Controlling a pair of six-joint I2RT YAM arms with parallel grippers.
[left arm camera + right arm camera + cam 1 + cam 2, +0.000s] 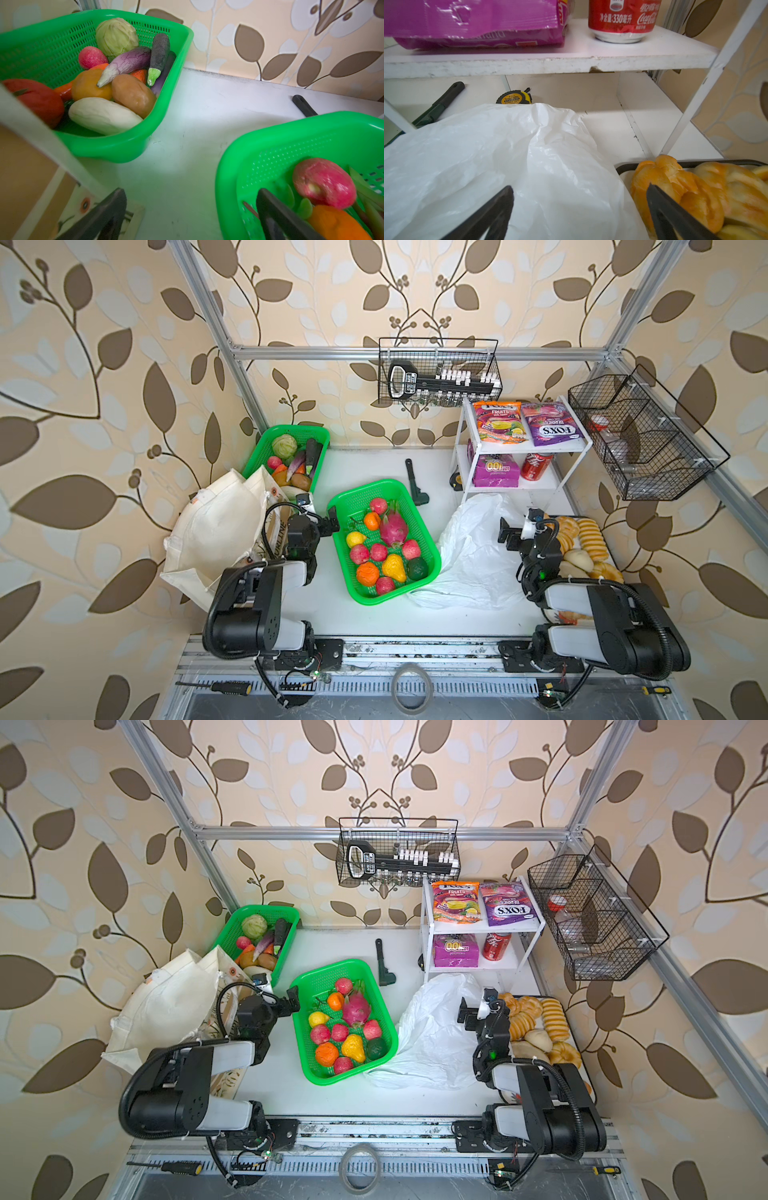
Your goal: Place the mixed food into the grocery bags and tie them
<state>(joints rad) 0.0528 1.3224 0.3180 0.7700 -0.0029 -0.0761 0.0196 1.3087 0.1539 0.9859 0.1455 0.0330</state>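
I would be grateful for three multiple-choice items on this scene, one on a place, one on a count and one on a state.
1. Where on the white rack does the red soda can stand?
A. on the upper shelf
B. on the lower shelf
C. under both shelves

2. How many green baskets are in view?
A. one
B. two
C. three

3. How do the jaws of the right gripper stand?
A. shut on a bread roll
B. shut on the plastic bag
C. wide open and empty

Answers:
1 B: the can stands beside the purple packet on the lower shelf.
2 B: both top views show one holding fruit and one holding vegetables.
3 C: the right wrist view shows them far apart with nothing between them.
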